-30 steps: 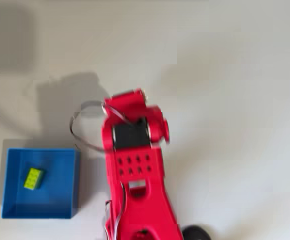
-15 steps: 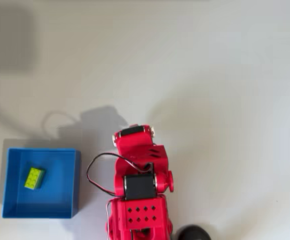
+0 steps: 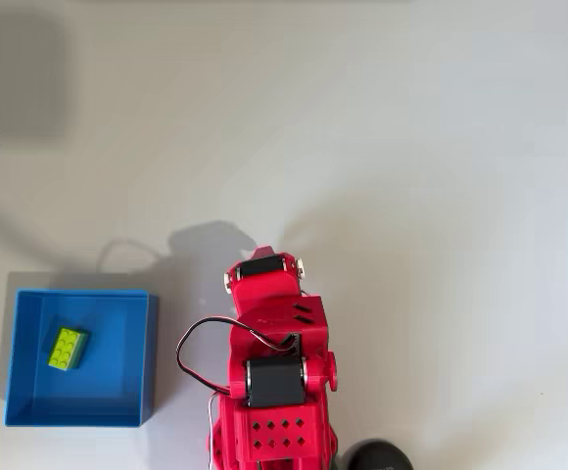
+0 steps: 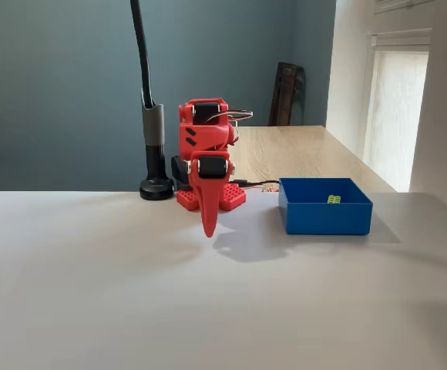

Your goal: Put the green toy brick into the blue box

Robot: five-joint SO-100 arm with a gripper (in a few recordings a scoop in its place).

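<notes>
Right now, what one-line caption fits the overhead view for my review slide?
Green brick lies inside the blue box at lower left; red arm folded back beside it on the white table.

Both pictures are bright and evenly lit by soft daylight. In the fixed view the main light comes from the left; the curtained white window (image 4: 408, 108) at the right is washed out, almost without detail. The glossy red plastic arm (image 4: 206, 166) throws a soft grey shadow onto the matte white table (image 4: 92, 293) beside it. In the overhead view the arm's shadow (image 3: 201, 257) falls up and left, and a faint grey patch (image 3: 20, 78) darkens the top left corner. The overhead picture is slightly soft, without glare; the fixed view is sharper.
</notes>
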